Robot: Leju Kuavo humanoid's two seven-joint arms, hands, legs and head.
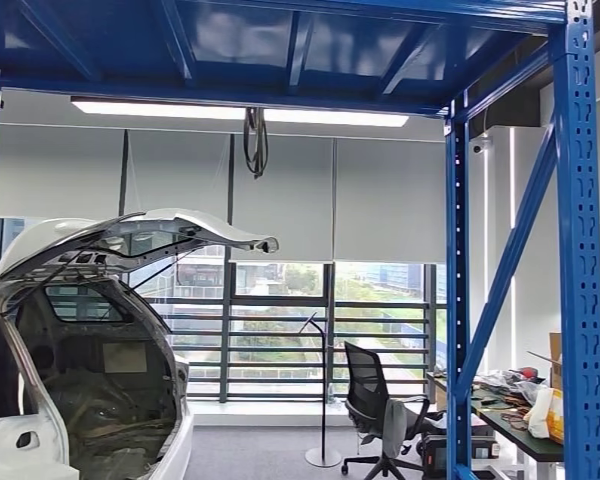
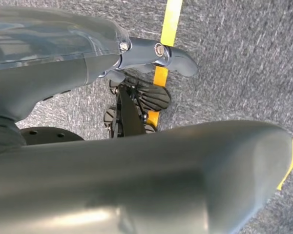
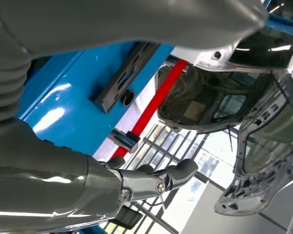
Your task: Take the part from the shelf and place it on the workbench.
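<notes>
In the right wrist view a long dark metal part (image 3: 124,80) with a round hole lies on the glossy blue shelf board (image 3: 64,117). A shorter metal piece (image 3: 123,140) lies near the board's edge by a red beam (image 3: 157,97). My right hand (image 3: 152,183) is raised just short of this board, its thumb stretched out and nothing in its grasp, apart from both pieces. My left hand (image 2: 145,73) hangs down over the carpet, thumb out, holding nothing.
The blue shelf frame (image 1: 580,250) rises at the right and spans overhead. A white car body (image 1: 86,340) with its tailgate up stands at the left. Further right are an office chair (image 1: 372,405) and a cluttered desk (image 1: 523,415). Yellow floor tape (image 2: 169,29) crosses the grey carpet.
</notes>
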